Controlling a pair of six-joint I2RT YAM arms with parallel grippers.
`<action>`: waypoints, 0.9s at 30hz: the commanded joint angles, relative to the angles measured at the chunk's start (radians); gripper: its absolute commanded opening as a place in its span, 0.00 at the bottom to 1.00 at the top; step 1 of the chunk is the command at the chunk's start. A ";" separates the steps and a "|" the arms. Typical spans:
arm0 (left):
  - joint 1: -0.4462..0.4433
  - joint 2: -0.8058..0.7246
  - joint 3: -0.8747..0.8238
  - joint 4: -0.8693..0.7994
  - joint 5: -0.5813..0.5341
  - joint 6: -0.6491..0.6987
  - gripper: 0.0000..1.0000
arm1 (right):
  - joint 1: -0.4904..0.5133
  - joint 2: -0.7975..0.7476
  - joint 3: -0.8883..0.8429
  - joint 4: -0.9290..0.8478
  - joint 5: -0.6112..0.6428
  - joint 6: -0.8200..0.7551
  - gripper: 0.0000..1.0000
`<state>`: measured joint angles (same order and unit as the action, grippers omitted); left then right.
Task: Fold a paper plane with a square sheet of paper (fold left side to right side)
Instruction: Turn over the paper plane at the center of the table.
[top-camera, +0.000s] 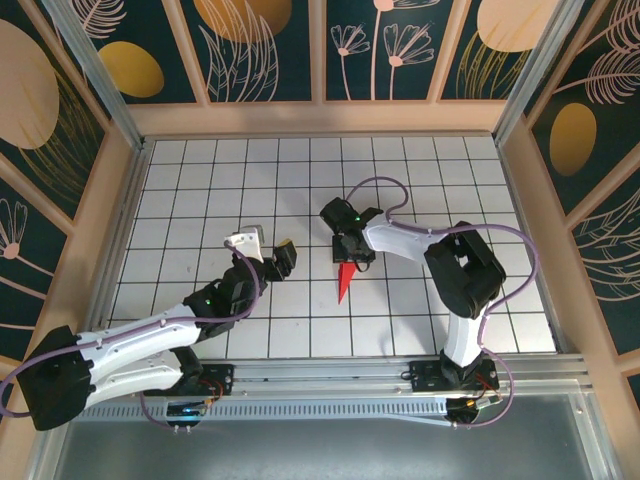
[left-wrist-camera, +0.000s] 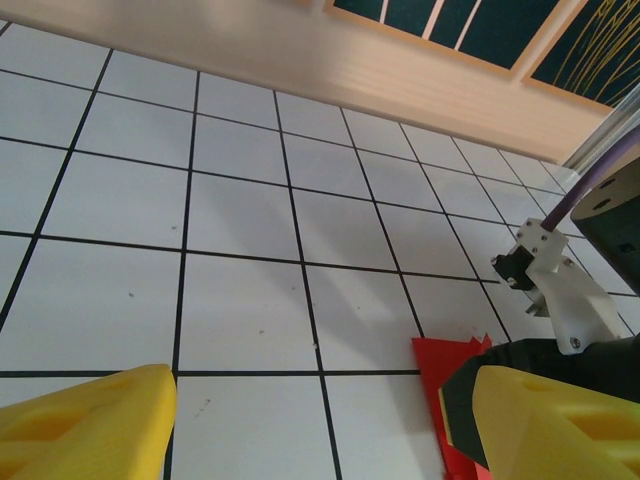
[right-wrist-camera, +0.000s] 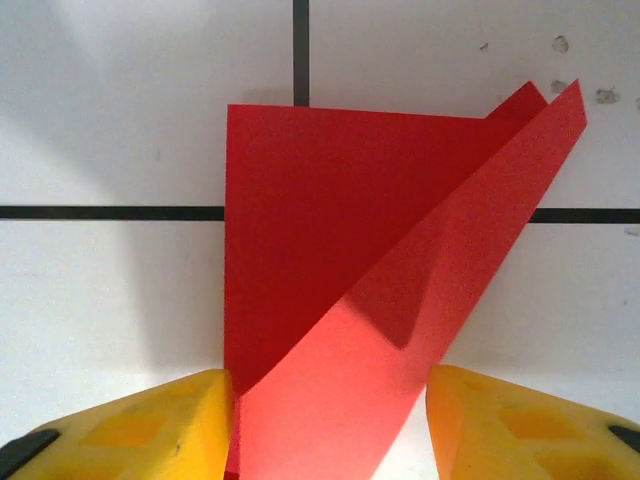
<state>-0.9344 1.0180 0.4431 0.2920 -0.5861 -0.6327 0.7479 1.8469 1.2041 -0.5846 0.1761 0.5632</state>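
Note:
The red paper (top-camera: 345, 282) lies folded on the white grid table as a narrow wedge, its point toward the near edge. In the right wrist view the paper (right-wrist-camera: 330, 200) has one flap raised and slanting across the flat layer. My right gripper (top-camera: 350, 258) sits over the wide end, and its yellow fingers (right-wrist-camera: 150, 430) stand apart on either side of the paper, the left one touching its edge; the right gripper (right-wrist-camera: 330, 400) is open. My left gripper (top-camera: 265, 250) hovers one tile to the left, open and empty (left-wrist-camera: 315, 400). The paper's corner (left-wrist-camera: 440, 365) peeks from behind its right finger.
The wooden wall (top-camera: 320, 118) bounds the table at the back, with metal rails at the near edge (top-camera: 330, 375). The right arm's white wrist part (left-wrist-camera: 565, 295) stands close to the right of the left gripper. Bare grid tiles stretch left and behind (top-camera: 200, 180).

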 joint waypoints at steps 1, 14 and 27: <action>0.001 -0.012 -0.009 -0.005 -0.026 0.008 0.78 | 0.005 -0.009 0.006 -0.039 0.054 0.023 0.43; 0.001 -0.009 0.047 -0.037 -0.080 0.040 0.81 | 0.004 -0.156 -0.017 -0.083 0.095 0.038 0.00; 0.022 -0.057 0.080 -0.057 -0.136 -0.091 0.89 | -0.231 -0.451 -0.329 0.603 -0.567 -0.007 0.00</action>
<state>-0.9253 0.9836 0.5045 0.2565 -0.6979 -0.6670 0.5446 1.3846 0.9443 -0.2508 -0.1333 0.5480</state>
